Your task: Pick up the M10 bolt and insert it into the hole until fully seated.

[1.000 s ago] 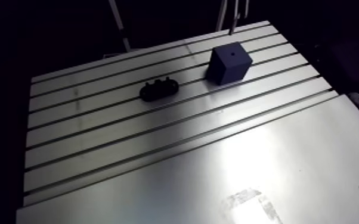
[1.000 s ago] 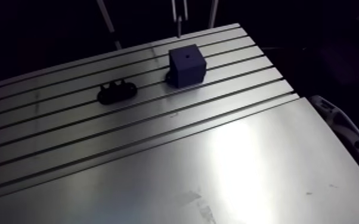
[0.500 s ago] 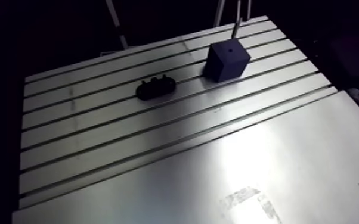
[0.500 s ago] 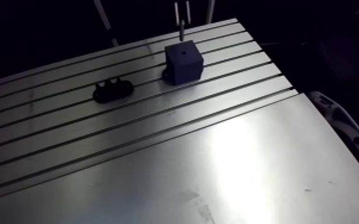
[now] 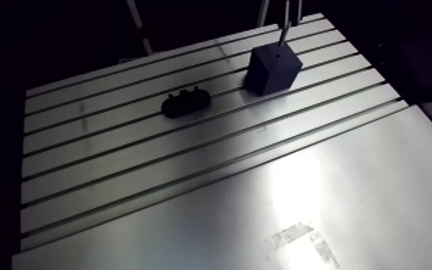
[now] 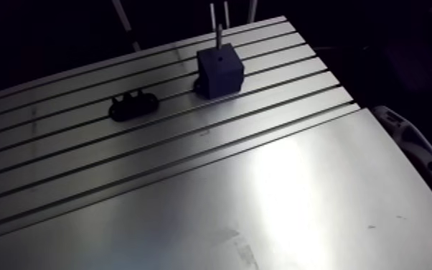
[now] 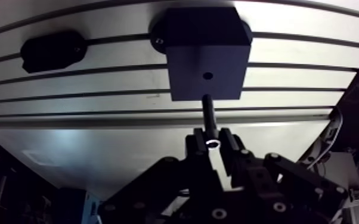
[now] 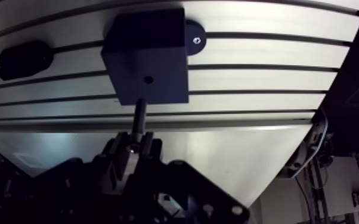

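The slotted aluminium worktop (image 5: 190,179) carries a dark blue block (image 7: 206,53) bolted at its far end. A low black holder (image 5: 185,103) lies well apart from the block, along the same slot. In the wrist view the claw (image 7: 213,143) is clenched on the M10 bolt (image 7: 209,116). The bolt's shank points at the block's top face. Its tip lies just short of the small round hole (image 7: 207,75), apparently not yet touching the block, though the angle leaves that unsure.
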{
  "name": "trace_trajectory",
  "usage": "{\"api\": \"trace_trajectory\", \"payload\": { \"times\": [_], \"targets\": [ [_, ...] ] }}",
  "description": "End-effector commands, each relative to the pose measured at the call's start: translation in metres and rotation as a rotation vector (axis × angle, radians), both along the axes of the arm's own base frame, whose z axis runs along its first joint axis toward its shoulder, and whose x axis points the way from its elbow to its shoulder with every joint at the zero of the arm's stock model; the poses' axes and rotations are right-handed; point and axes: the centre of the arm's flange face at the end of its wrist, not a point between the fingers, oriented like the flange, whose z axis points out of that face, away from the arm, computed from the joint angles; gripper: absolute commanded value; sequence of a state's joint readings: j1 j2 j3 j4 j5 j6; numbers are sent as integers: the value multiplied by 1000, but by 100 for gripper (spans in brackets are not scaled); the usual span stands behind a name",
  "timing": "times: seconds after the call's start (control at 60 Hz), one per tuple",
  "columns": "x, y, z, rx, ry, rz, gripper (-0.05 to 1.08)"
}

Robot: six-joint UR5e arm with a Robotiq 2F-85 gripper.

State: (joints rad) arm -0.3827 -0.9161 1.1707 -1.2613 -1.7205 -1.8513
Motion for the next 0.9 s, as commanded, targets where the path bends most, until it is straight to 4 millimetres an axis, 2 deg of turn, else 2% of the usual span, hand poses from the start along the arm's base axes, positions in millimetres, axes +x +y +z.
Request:
{"api": "trace_trajectory", "payload": {
  "times": [0.017, 0.9],
  "targets": [
    [1, 2, -3, -1, 1, -2, 108],
    [0, 7, -20, -11, -21, -7, 108]
  ]
}}
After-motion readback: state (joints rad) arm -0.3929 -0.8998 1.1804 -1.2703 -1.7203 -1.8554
